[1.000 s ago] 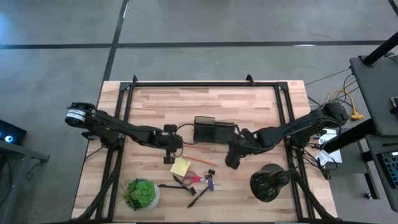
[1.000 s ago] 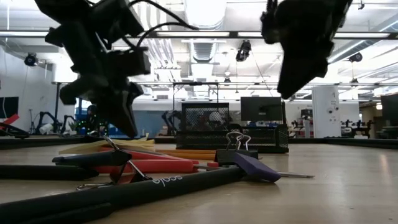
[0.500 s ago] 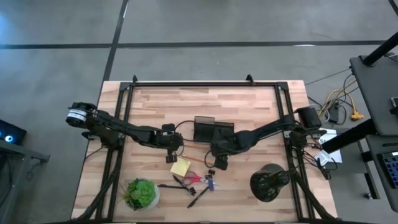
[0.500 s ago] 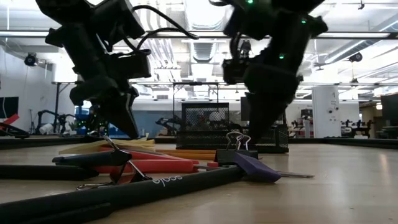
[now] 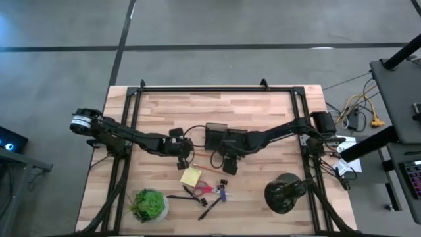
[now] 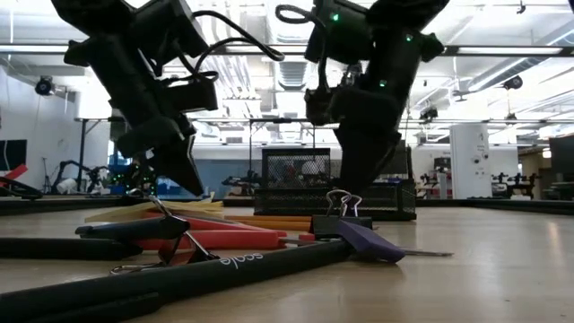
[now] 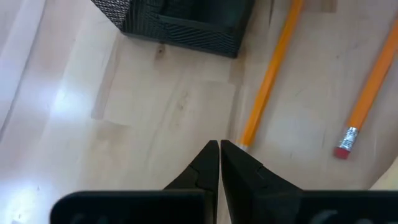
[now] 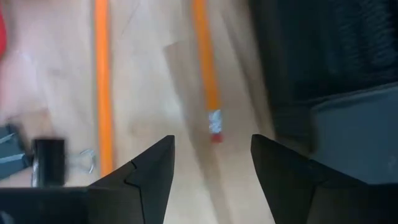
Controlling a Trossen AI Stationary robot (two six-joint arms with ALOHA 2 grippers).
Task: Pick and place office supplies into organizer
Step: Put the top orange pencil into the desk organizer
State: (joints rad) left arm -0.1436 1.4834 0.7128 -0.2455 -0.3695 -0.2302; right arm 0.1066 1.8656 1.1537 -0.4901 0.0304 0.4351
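Observation:
The black mesh organizer (image 5: 223,137) stands mid-table. Nearer lie the yellow sticky-note pad (image 5: 191,176), the red-handled scissors (image 5: 205,189), black pens (image 5: 210,207), a black clip (image 5: 223,182) and a purple piece (image 6: 368,242). Two orange pencils (image 8: 208,68) (image 8: 102,87) lie flat between the pad and the organizer. My left gripper (image 5: 184,160) (image 7: 219,147) is shut and hovers beside one pencil's end (image 7: 249,134). My right gripper (image 5: 229,164) (image 8: 211,146) is open above the eraser end (image 8: 216,124) of a pencil, close to the organizer's near wall (image 8: 323,62).
A green potted plant (image 5: 149,204) sits near the table's near-left corner and a round black domed object (image 5: 284,192) near its near-right. A binder clip (image 8: 46,162) lies by the right gripper. Bare wood (image 5: 197,108) stretches beyond the organizer to the far edge.
My right gripper has swung slightly toward the table's left and down, from beside the organizer's right end to a spot over the pencils in front of the organizer. The supplies have stayed where they were.

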